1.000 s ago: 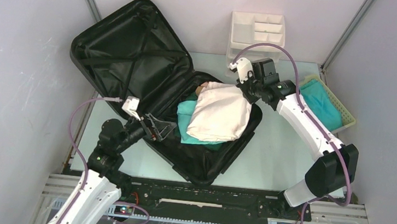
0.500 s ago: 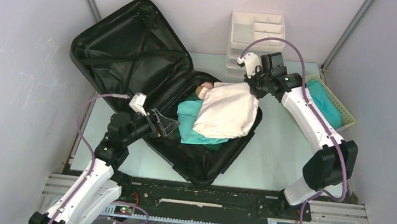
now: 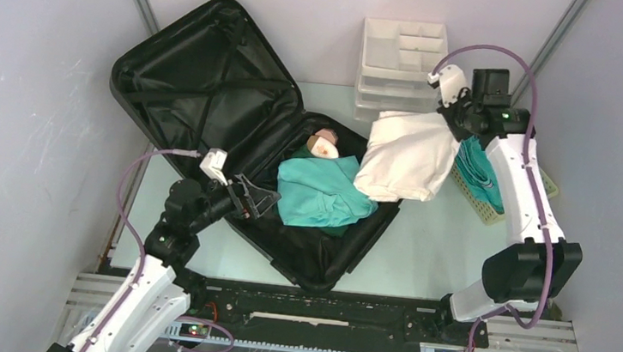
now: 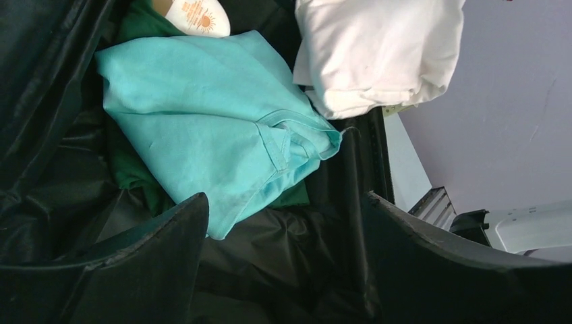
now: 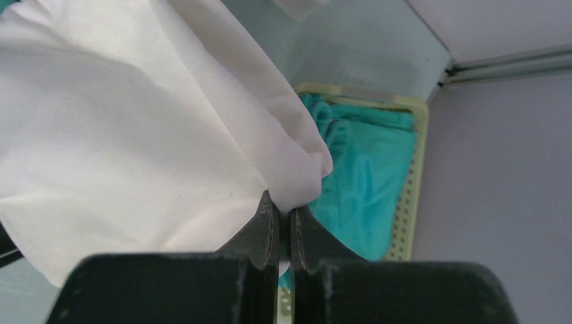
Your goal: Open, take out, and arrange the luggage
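Observation:
The black luggage (image 3: 204, 88) lies open on the table, lid leaning back at the left. In its lower half lie a teal garment (image 3: 321, 192), a dark green cloth under it, and a small tube with an orange label (image 3: 324, 145). My right gripper (image 3: 454, 121) is shut on a folded white cloth (image 3: 409, 155) and holds it hanging between the luggage and the yellow basket (image 3: 482, 201); the pinch shows in the right wrist view (image 5: 284, 210). My left gripper (image 3: 256, 198) is open and empty over the luggage's near-left rim, with the teal garment (image 4: 202, 121) ahead of it.
A white three-tier drawer organizer (image 3: 401, 60) stands at the back. The pale yellow perforated basket at the right holds teal cloth (image 5: 367, 169). Grey walls close both sides. Bare table (image 3: 439, 249) shows to the right of the luggage.
My right gripper lifted the white cloth off the teal garment and carried it right, out of the luggage towards the basket. My left gripper barely moved at the rim.

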You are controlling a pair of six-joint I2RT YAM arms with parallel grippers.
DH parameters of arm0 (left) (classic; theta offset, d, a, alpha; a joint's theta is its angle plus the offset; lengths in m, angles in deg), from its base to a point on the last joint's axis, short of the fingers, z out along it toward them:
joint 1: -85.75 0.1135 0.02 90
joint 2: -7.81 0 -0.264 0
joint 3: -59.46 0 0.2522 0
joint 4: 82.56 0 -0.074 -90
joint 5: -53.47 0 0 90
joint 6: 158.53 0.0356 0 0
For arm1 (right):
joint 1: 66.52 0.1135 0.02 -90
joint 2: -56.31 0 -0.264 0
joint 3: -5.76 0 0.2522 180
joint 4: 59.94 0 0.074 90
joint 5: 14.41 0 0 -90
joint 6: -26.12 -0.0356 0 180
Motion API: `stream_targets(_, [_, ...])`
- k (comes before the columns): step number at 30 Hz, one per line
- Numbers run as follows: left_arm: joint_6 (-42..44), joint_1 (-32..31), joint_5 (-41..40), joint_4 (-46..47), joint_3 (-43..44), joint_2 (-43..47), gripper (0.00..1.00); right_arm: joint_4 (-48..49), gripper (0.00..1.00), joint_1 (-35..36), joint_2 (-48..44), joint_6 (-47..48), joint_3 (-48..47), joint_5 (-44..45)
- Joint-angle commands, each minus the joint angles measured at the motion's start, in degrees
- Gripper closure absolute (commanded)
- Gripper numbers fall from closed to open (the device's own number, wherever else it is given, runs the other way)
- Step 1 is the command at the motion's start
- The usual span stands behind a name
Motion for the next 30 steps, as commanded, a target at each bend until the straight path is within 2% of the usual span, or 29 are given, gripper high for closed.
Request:
stream_targets(1, [2.36,0.23,-0.69,-1.14,3.98,1.19,0.12,0.92,1.00,-4.33,-1.19,5.96,-7.38,2.63])
stream_targets(7, [3.34,0.23,-1.29,-2.68,3.98,2.17,0.12,-0.33,1.00,-10.26,2.78,9.24,-12.99,2.63])
stream_targets(12, [4.05,0.23,-2.10,-4.08,3.99,3.12,0.12,1.26,1.00,-15.86,5.92,11.81,-15.13,5.90])
stream_targets(19, [4.25,0.23,-2.46,-4.60,4.20,3.11,0.12,0.47,1.00,-23.84,15.29,12.99,-20.96,5.70])
stream_targets(23, [4.40,0.23,-2.53,-5.00,4.57,3.00,0.12,0.81,1.00,-25.90,17.99,12.29,-20.95,4.72])
stream_targets(30, [5.06,0.23,-2.91,-5.83,4.94,2.81,0.12,1.89,1.00,-27.01,16.04,11.99,-21.48,3.81])
